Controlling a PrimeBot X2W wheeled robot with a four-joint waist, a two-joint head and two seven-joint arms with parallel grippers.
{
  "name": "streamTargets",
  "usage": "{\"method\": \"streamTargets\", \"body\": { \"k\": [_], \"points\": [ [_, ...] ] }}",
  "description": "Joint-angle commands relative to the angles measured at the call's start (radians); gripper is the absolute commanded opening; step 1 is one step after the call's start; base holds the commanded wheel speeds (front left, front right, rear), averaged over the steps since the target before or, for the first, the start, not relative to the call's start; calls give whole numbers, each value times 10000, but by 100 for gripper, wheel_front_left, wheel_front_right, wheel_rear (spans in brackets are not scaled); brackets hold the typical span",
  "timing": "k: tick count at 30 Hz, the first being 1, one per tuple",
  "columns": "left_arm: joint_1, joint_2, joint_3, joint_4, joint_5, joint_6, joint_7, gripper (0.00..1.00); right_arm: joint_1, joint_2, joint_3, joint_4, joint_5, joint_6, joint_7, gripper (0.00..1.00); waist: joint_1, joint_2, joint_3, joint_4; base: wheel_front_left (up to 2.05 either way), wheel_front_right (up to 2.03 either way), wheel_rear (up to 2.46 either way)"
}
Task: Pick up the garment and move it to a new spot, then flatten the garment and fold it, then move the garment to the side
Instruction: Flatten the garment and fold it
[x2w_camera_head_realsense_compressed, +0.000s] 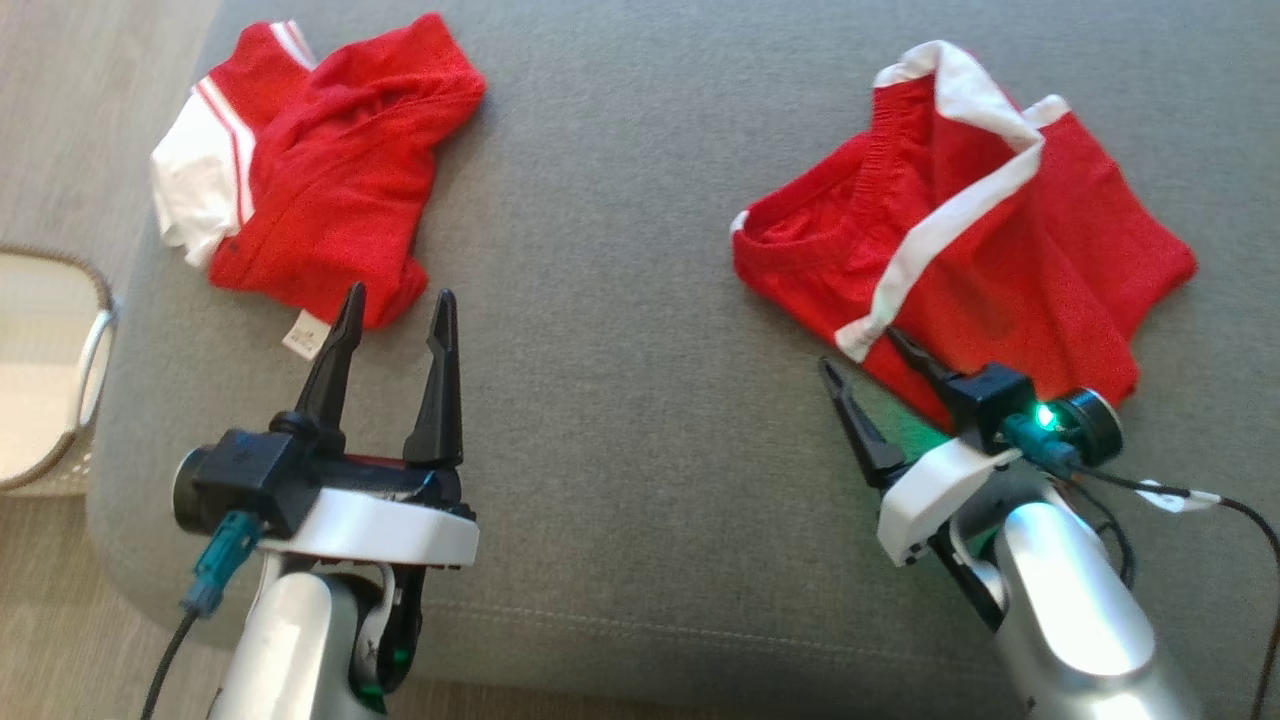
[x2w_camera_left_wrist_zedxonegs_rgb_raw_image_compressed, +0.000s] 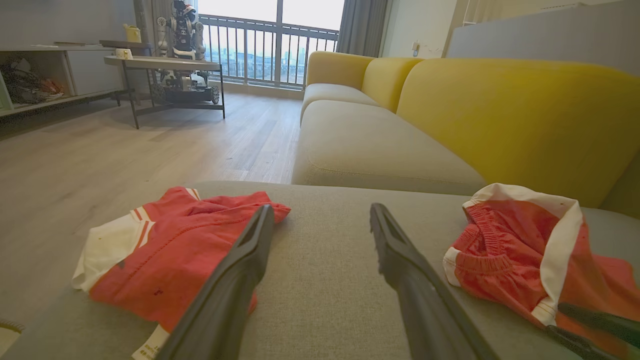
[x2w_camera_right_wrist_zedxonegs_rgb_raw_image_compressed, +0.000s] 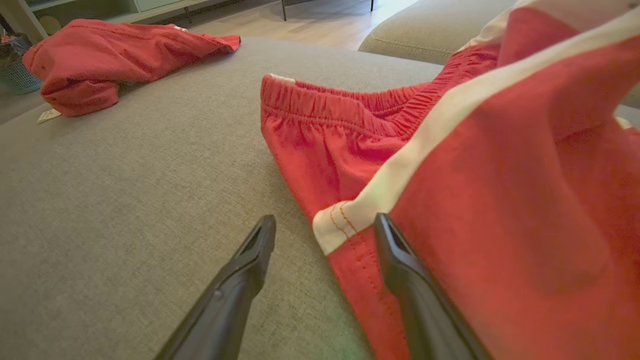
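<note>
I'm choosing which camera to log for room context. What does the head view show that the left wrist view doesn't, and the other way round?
Head view: the silver forearms behind the hands, and a green light at the right wrist. Left wrist view: a yellow sofa, a table with another robot by it, and a balcony railing. Shared: the red shirt, the red shorts, the grey cushion and the open left hand.
</note>
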Motion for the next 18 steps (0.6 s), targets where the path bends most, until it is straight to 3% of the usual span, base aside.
{"method": "streamTargets", "body": {
  "k": [1, 8, 9, 10, 11, 18],
  "points": [
    [-382, 33, 268, -299, -111, 16, -47, 100, -317, 34, 56, -121, -88, -2, 2, 100, -1, 0, 133, 173, 0, 0, 0],
    [-425, 30, 68, -214, -284, 151, -47, 100, -610, 34, -274, 461, -134, -2, -167, 100, -1, 0, 299, 302, 0, 0, 0],
    [-427, 30, 47, -179, -275, 151, -47, 100, -641, 34, -298, 539, -81, -2, -191, 78, -1, 0, 296, 294, 0, 0, 0],
    [-421, 30, 22, -136, -236, 138, -47, 100, -670, 34, -301, 614, -38, -2, -218, 9, -1, 0, 272, 274, 0, 0, 0],
    [-404, 29, -15, -95, -177, 119, -47, 100, -703, 34, -306, 655, 8, -2, -259, 0, -1, 0, 238, 240, 0, 0, 0],
    [-226, 29, -251, 58, -149, 130, -47, 100, -607, 34, -437, 488, 205, -2, -465, 0, -1, 0, -188, -93, 0, 0, 0]
  ]
}}
